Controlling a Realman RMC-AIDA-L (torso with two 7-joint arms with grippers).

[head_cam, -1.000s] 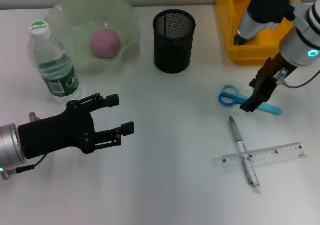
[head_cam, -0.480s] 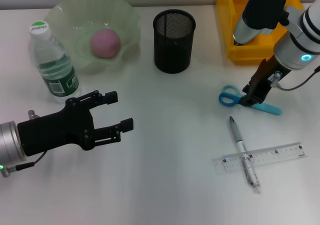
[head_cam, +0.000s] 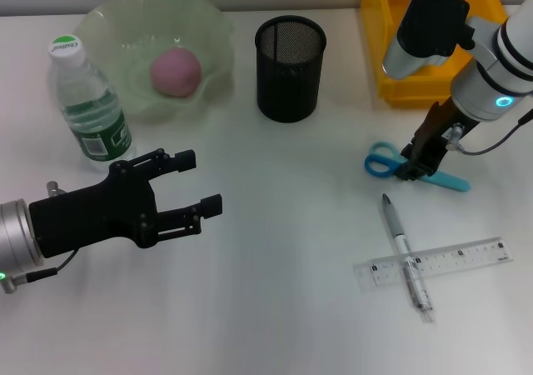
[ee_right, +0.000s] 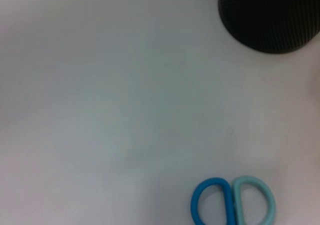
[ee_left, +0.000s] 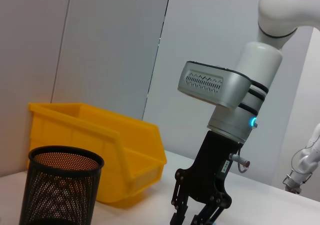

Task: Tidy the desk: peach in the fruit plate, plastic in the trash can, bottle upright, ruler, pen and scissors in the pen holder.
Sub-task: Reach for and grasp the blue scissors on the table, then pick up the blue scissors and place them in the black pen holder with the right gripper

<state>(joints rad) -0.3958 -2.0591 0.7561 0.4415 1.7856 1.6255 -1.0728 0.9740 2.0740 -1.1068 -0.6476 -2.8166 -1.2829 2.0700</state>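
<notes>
Blue scissors (head_cam: 381,161) lie flat on the table right of centre; their handles also show in the right wrist view (ee_right: 233,208). My right gripper (head_cam: 413,170) is down over them by the pivot, closed on them. A pen (head_cam: 405,250) lies crossed over a clear ruler (head_cam: 454,257) nearer the front. The black mesh pen holder (head_cam: 289,57) stands at the back centre. The peach (head_cam: 175,71) rests in the green fruit plate (head_cam: 117,21). The bottle (head_cam: 87,104) stands upright. My left gripper (head_cam: 201,180) hovers open at the front left. Plastic is in view.
A yellow bin (head_cam: 400,79) stands at the back right behind my right arm, also seen in the left wrist view (ee_left: 120,150) beside the pen holder (ee_left: 60,190) and the right gripper (ee_left: 199,216). Bare white table lies between the two arms.
My right gripper has come down and slightly left onto the scissors. My left gripper has drifted a little toward the back.
</notes>
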